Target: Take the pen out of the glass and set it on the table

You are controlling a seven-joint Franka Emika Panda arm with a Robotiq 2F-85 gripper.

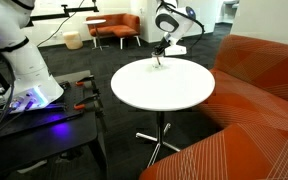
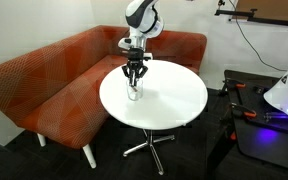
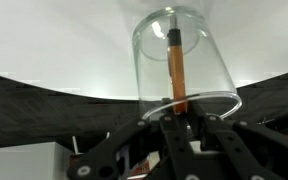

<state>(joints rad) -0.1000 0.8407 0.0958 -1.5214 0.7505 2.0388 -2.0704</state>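
Reaching down from above, the black two-fingered Robotiq gripper (image 2: 135, 80) hangs directly over the small clear drinking glass (image 2: 134, 93), which stands upright on the round white-topped pedestal table (image 2: 174, 102), near the tabletop edge that faces the orange sofa (image 2: 44, 85) and well apart from the opposite edge. In the wrist view the short thin orange-brown pen (image 3: 176, 65) stands in the glass (image 3: 149, 50), leaning slightly, with its upper end at the rim, right where the gripper (image 3: 183, 116) closes in. The jaws look drawn narrow on either side of that end, but I cannot tell whether they actually pinch it or only flank it. The step in hand appears to be the grasp itself: the pen is inside the glass and nothing has been lifted. If the grip is not yet firm, the next move calls for closing squarely on the pen's top, then a straight vertical pull so the pen clears the rim without tipping the light glass, and then a shift towards the bare middle of the tabletop to lay the pen down.
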